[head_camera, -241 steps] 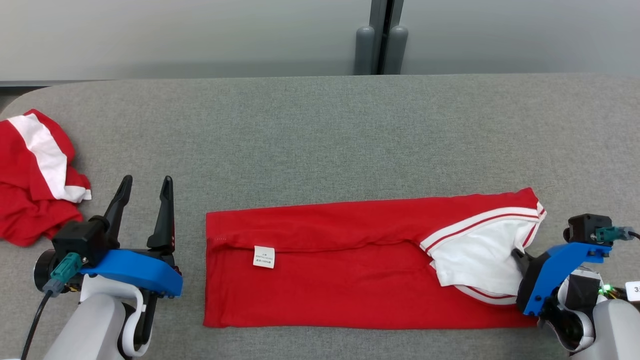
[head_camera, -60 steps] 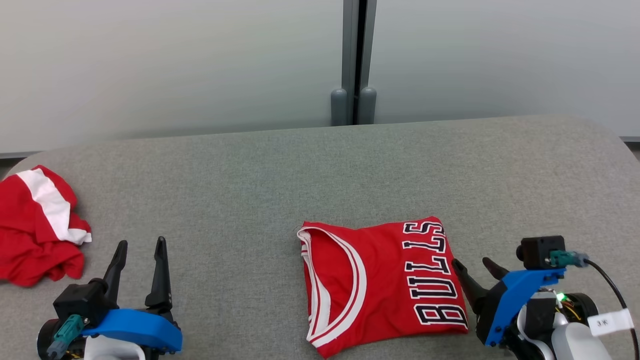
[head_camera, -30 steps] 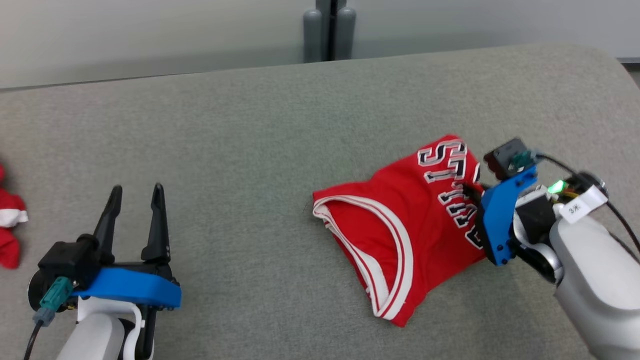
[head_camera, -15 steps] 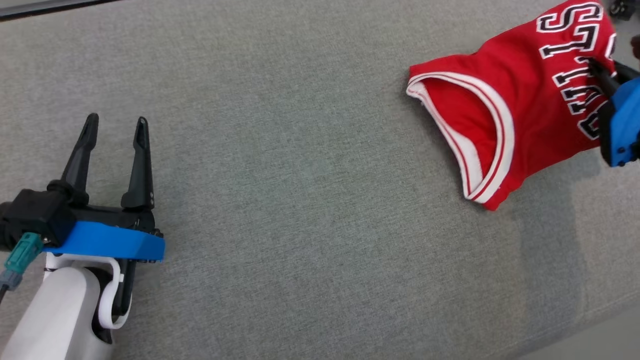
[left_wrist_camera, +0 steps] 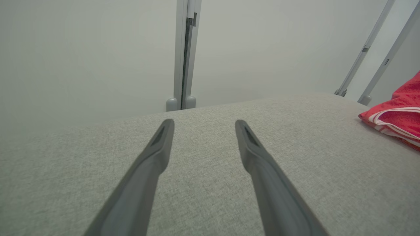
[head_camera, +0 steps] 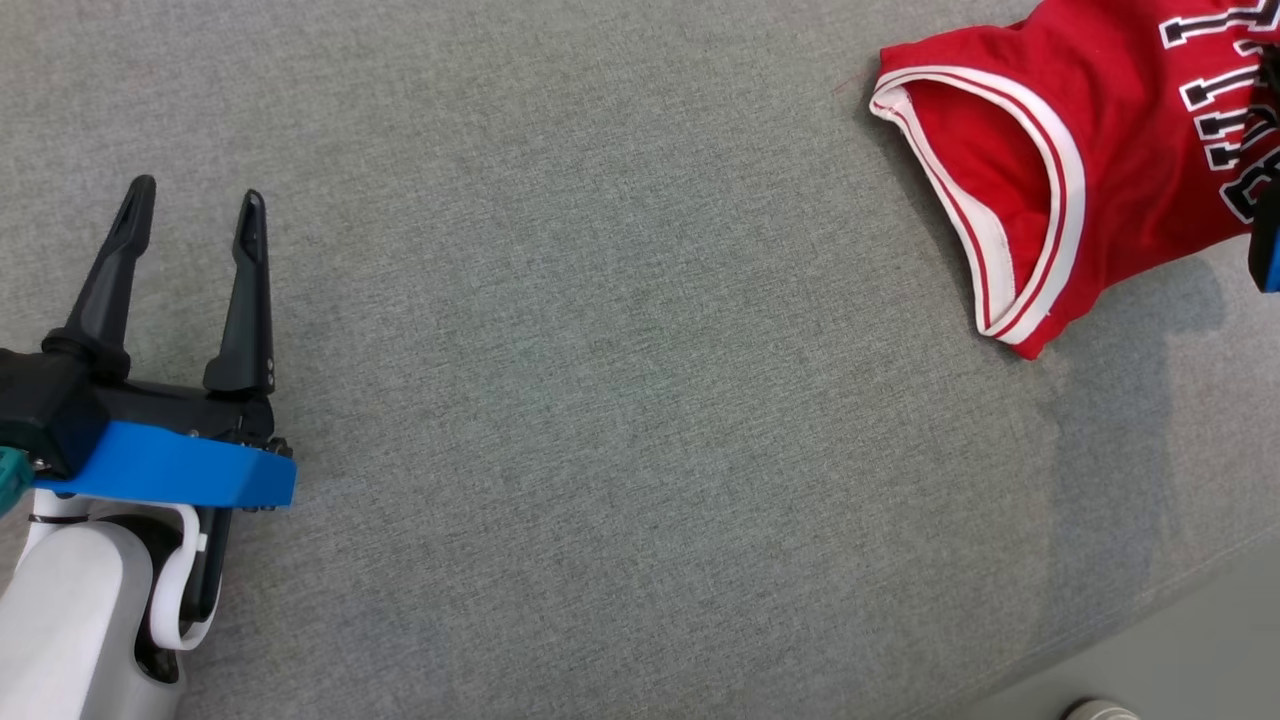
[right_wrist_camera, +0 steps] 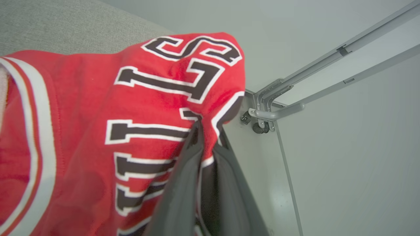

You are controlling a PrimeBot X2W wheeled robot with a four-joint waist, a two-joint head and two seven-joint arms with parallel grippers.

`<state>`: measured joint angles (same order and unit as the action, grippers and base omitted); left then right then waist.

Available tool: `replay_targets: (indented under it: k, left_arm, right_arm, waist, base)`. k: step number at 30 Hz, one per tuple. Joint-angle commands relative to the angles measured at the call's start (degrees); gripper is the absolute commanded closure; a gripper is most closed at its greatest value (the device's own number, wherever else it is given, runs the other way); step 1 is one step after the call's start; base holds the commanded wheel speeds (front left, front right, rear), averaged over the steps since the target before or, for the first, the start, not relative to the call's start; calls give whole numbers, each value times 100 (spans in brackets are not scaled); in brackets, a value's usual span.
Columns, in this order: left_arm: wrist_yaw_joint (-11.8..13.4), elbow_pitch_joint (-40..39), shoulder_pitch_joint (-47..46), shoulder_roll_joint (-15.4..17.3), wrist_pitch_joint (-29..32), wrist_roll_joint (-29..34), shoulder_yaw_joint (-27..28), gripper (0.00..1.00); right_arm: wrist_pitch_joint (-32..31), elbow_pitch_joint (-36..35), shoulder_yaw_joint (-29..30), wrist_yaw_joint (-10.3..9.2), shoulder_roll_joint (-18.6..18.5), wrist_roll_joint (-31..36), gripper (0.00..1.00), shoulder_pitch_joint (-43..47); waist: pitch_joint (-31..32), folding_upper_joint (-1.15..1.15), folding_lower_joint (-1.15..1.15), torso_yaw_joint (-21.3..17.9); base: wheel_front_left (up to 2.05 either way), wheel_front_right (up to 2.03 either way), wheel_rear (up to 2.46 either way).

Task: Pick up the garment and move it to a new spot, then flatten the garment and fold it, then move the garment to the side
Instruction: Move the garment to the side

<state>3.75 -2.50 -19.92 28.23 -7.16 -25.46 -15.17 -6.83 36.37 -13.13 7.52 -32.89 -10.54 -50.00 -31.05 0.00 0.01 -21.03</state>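
The left gripper (head_camera: 195, 192) hovers over the grey fabric-covered table (head_camera: 620, 420), fingers spread wide and empty. Toward the table's right side, the right gripper (right_wrist_camera: 210, 131) pinches the lettered edge of the folded red jersey (head_camera: 1090, 170). Beyond stand pale wall panels (left_wrist_camera: 98, 52) and a metal post (left_wrist_camera: 184, 49).
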Motion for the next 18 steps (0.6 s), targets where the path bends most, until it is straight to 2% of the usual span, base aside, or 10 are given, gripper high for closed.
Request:
replay_targets:
  k: [1, 4, 5, 6, 13, 18]
  left_arm:
    - [19, -39, 64, 25, 21, 35, 9, 0]
    - [14, -55, 82, 29, 27, -11, 4, 0]
    - [16, -53, 97, 27, 26, -26, 2, 0]
    - [11, -35, 100, 18, 17, -42, -7, 0]
    - [12, 226, 258, -169, -185, -171, -70, 0]
    - [8, 619, 488, -436, -446, -289, -144, 0]
  right_arm:
    - [14, 93, 87, -5, 57, 57, 100, -10]
    - [97, 177, 278, -4, 153, 171, 100, 81]
    - [100, 206, 330, -5, 171, 217, 46, 126]
    - [105, 250, 417, -5, 180, 252, 0, 145]
    - [141, 314, 802, -4, 303, 510, 0, 413]
    - [521, -34, 891, -4, 449, 523, 0, 885]
  waist:
    - [17, 0, -1, 11]
    - [74, 0, -1, 48]
    - [97, 0, -1, 66]
    - [131, 0, -1, 93]
    - [583, 0, -1, 318]
    - [1215, 0, -1, 593]
  base:
    - [0, 0, 0]
    - [0, 0, 0]
    - [0, 0, 0]
    - [0, 0, 0]
    - [0, 0, 0]
    - [0, 0, 0]
